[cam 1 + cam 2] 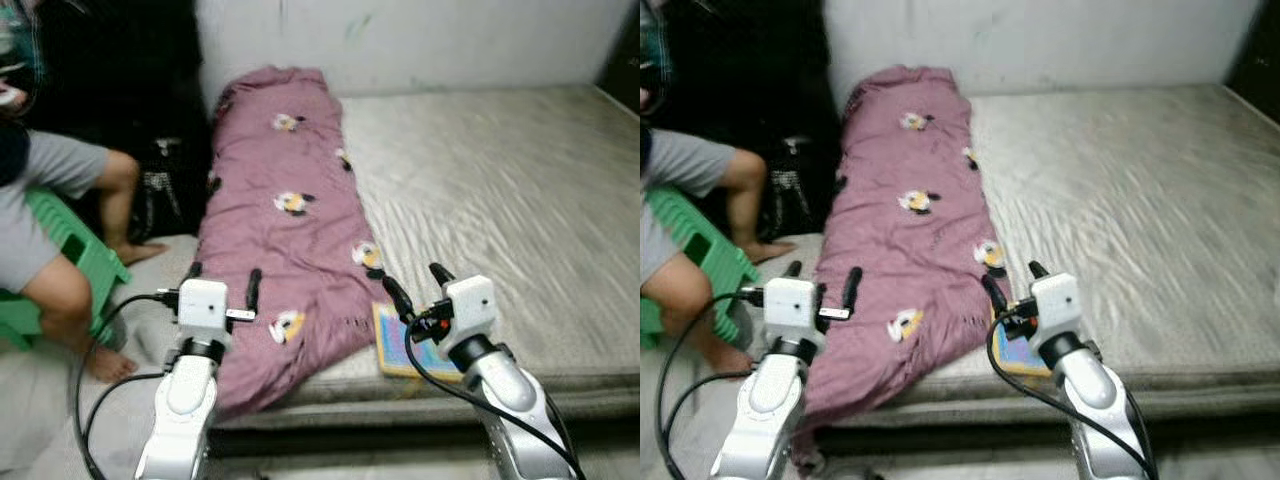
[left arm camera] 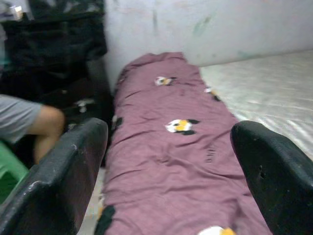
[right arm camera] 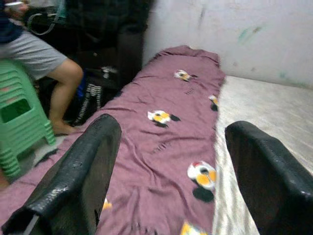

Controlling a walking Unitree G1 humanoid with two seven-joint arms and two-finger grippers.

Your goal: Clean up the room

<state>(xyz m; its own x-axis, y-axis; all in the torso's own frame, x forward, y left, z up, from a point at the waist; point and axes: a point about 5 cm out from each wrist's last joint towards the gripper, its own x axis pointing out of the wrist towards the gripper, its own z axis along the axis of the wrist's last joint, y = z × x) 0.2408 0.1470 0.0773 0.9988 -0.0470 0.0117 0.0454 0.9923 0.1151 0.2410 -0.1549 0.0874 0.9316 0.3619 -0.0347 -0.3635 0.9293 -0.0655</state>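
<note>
A mauve blanket [image 1: 290,230] with small yellow and black prints lies lengthwise along the left side of a grey mattress [image 1: 500,190], its near end hanging over the front edge. A small colourful book [image 1: 402,345] lies on the mattress near the front edge, partly behind my right arm. My left gripper [image 1: 222,283] is open above the blanket's near left part, its fingers [image 2: 58,181] wide apart. My right gripper [image 1: 418,283] is open well above the book, its fingers [image 3: 73,181] spread, with nothing held.
A person sits on a green plastic stool [image 1: 70,250] at the left, bare legs [image 1: 120,205] close to the mattress. Dark bags [image 1: 150,190] stand against the wall behind. The pale wall [image 1: 420,40] bounds the mattress at the back.
</note>
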